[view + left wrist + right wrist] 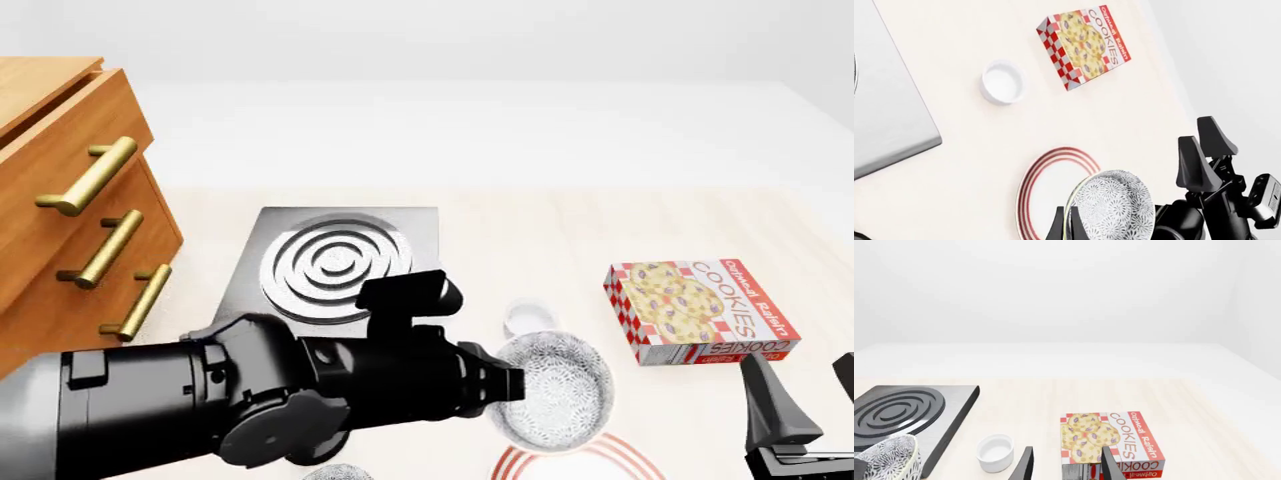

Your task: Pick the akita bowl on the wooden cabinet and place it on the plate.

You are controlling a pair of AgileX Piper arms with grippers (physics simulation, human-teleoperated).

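Left claw clenched on rim of speckled grey-and-white akita bowl, above red-ringed white plate. Orange-brown wooden cabinet visible in front view only. Right claw released.

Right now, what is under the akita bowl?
The left gripper holds the akita bowl above the plate, whose red rings show beneath it in the left wrist and front views. The bowl covers part of the plate; contact cannot be judged.

light: bright, even, diffuse | shadows: faint, soft | focus: sharp throughout | glare: none
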